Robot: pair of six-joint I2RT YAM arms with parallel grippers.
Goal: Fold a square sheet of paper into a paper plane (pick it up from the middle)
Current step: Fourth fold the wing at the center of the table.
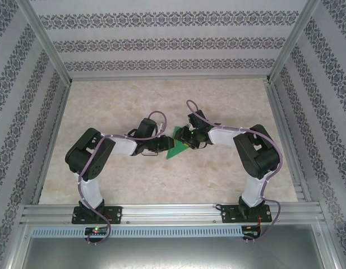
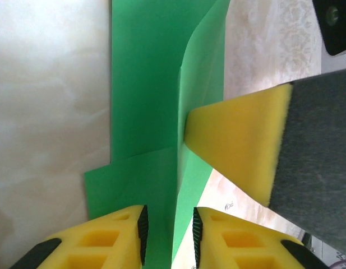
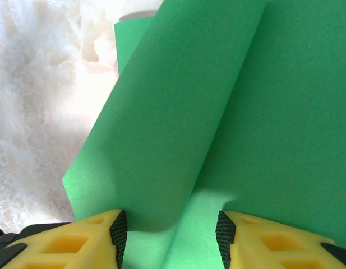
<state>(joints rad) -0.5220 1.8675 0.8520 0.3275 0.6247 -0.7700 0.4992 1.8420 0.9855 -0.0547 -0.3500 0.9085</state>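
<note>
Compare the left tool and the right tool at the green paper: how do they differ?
The left tool has its jaws narrowly apart; the right tool has them much wider. The left tool straddles an upright flap of the square sheet of paper; the right tool's gap has a sloping flap across it. Both are yellow and black, and neither clamps the sheet.
</note>
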